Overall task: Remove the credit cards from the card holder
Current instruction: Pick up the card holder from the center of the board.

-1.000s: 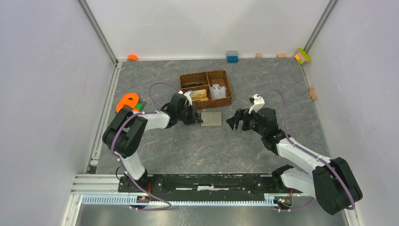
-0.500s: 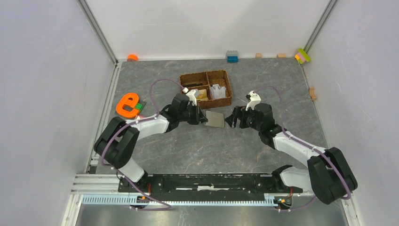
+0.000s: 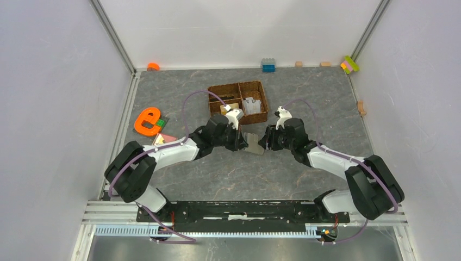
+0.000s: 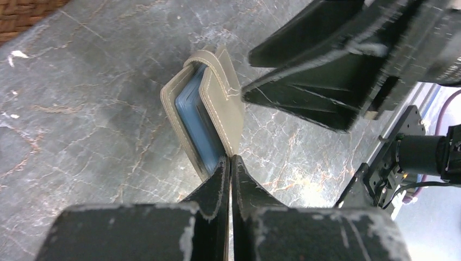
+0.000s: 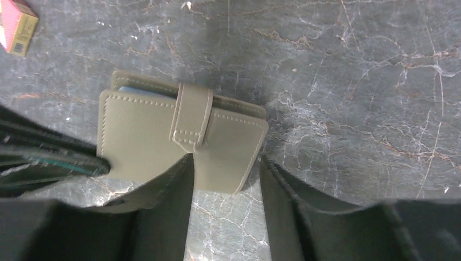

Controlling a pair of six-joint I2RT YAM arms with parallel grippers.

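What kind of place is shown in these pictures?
Probably a robot test cell in a laboratory: plain white panel walls enclose a grey marbled table, two arms are bolted to a rail at its near edge, and toy blocks lie along the far wall.

The overhead view is bright and even, lit from above. The white walls (image 3: 54, 136) look flat and slightly washed out, and the arms throw only faint, short shadows on the grey table (image 3: 315, 98). In the left wrist view the card holder (image 4: 209, 103) is sharp, with a soft shadow on its far side. The left gripper (image 4: 229, 160) blurs close to the lens, and a warm sheen lies on the table's near side. In the right wrist view a dim shadow spreads left of the holder, and the right gripper (image 5: 224, 163) is dark and soft-edged.
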